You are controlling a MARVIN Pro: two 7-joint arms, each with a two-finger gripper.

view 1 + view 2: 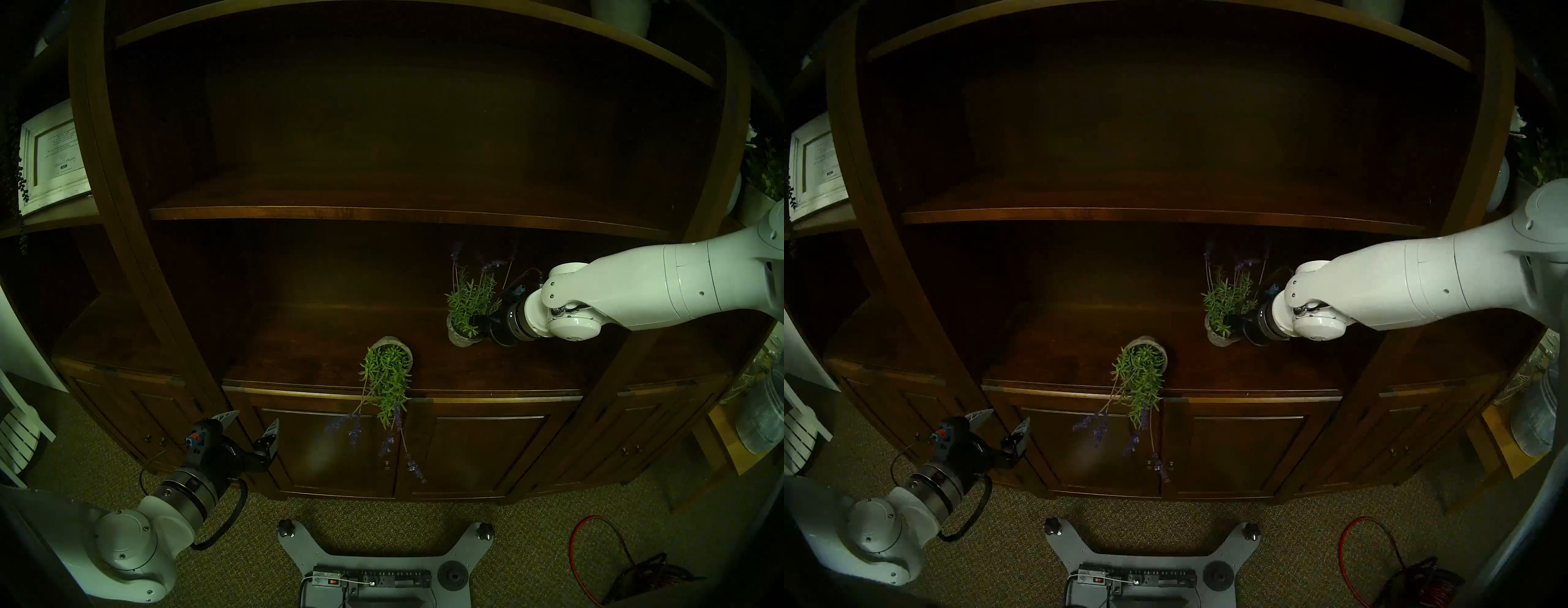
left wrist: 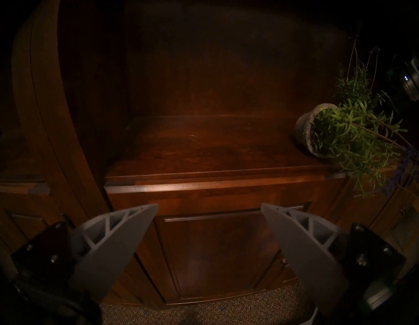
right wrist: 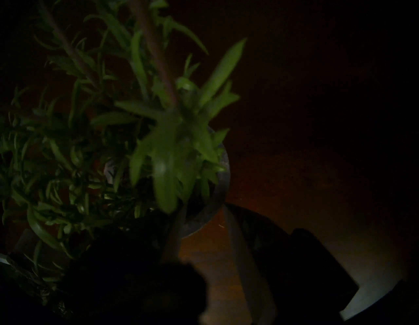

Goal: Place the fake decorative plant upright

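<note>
The left end effector point(image 1: 251, 424) hangs low before the cabinet doors point(image 1: 394, 450), fingers apart and empty. Up and to its right, a tipped plant point(image 1: 388, 373) lies on the worktop point(image 1: 297, 339), foliage spilling over the front edge. Farther right and back, the right end effector point(image 1: 481, 325) sits against an upright plant point(image 1: 466, 310); whether it clamps the pot I cannot tell.

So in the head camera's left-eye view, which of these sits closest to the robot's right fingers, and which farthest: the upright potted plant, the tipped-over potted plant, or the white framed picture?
1. Upright green potted plant with purple flowers: right at the right fingers, on the cabinet top.
2. Tipped-over green potted plant: further left, at the front edge.
3. White framed picture: far left, on a side shelf.
</note>
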